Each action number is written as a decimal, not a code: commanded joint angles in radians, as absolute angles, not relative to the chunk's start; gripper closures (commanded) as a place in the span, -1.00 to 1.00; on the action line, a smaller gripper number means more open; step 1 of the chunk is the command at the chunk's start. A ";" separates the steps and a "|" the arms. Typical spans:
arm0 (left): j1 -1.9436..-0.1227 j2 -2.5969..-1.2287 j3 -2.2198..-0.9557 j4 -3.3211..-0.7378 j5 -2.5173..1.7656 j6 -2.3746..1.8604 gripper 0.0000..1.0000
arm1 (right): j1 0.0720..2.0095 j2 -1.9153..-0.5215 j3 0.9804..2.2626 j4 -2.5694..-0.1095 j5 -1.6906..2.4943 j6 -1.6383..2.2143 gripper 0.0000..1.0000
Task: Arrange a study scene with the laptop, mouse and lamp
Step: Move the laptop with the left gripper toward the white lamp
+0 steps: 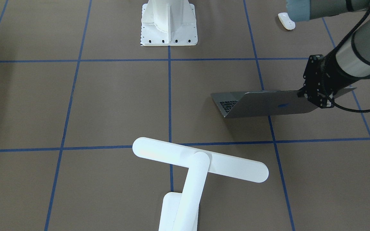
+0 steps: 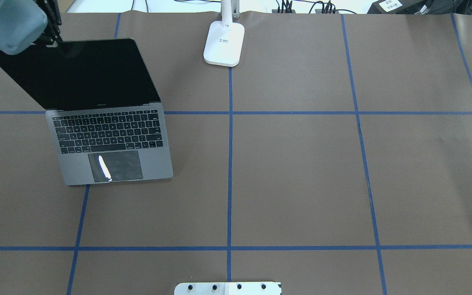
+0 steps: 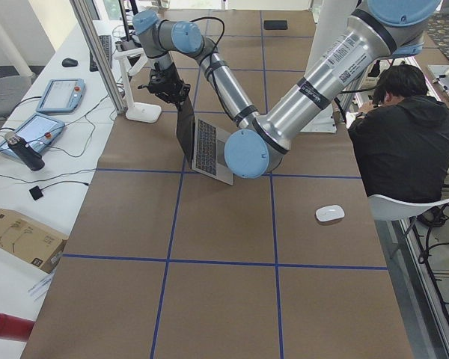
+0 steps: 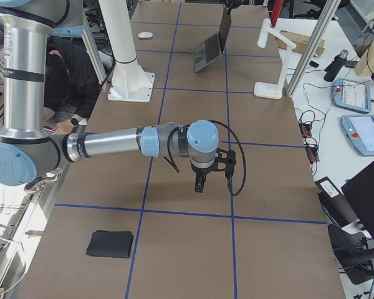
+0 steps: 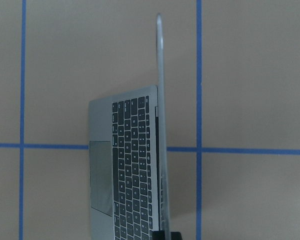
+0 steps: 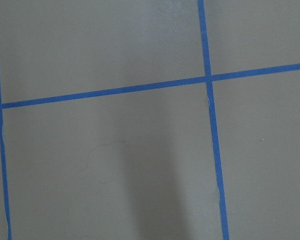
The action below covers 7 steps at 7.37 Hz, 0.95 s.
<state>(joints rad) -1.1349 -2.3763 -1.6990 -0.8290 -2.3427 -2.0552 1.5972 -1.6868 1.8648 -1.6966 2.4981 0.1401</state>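
Laptop [image 2: 109,139]: open, held in the air above the left half of the table [image 2: 301,184], lid [image 2: 80,73] near upright.
Left gripper [image 1: 303,93]: pinched on the lid's top edge, near its middle.
Right gripper [image 4: 199,185]: over bare table; wide open.
Hazard: a lid-only hold may twist the hinge or swing the laptop askew.

- Table [image 2: 301,172]: brown, with a grid of blue lines.
- Laptop [image 2: 105,127]: space-grey body, black keys, grey trackpad with a white glare streak, black screen.
- Lamp [image 1: 198,163]: all white.
- Mouse [image 1: 286,21]: glossy white.
- Pedestal [image 1: 169,22]: white, dark bolts along the flange.
- Mat [image 4: 110,243], well apart from laptop: plain black.
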 commanded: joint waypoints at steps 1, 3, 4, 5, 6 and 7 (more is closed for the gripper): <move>-1.077 -2.454 -1.631 -0.834 -2.342 -2.138 1.00 | 1.597 -1.687 1.862 -1.698 2.499 0.143 -0.99; -1.039 -2.512 -1.568 -0.834 -2.342 -2.154 1.00 | 1.597 -1.687 1.853 -1.698 2.497 0.144 -0.99; -1.022 -2.532 -1.543 -0.836 -2.342 -2.154 1.00 | 1.597 -1.687 1.852 -1.698 2.497 0.143 -0.99; -1.019 -2.546 -1.525 -0.857 -2.341 -2.155 1.00 | 1.595 -1.687 1.848 -1.698 2.497 0.144 -0.99; -1.019 -2.586 -1.440 -0.914 -2.339 -2.169 1.00 | 1.594 -1.687 1.844 -1.698 2.496 0.143 -0.99; -1.019 -2.635 -1.328 -0.984 -2.336 -2.189 1.00 | 1.592 -1.687 1.844 -1.698 2.497 0.143 -0.99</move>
<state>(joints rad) -1.0200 -2.5806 -1.4469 -0.9082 -2.3393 -2.1685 1.5942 -1.6874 1.8460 -1.6981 2.4967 0.1431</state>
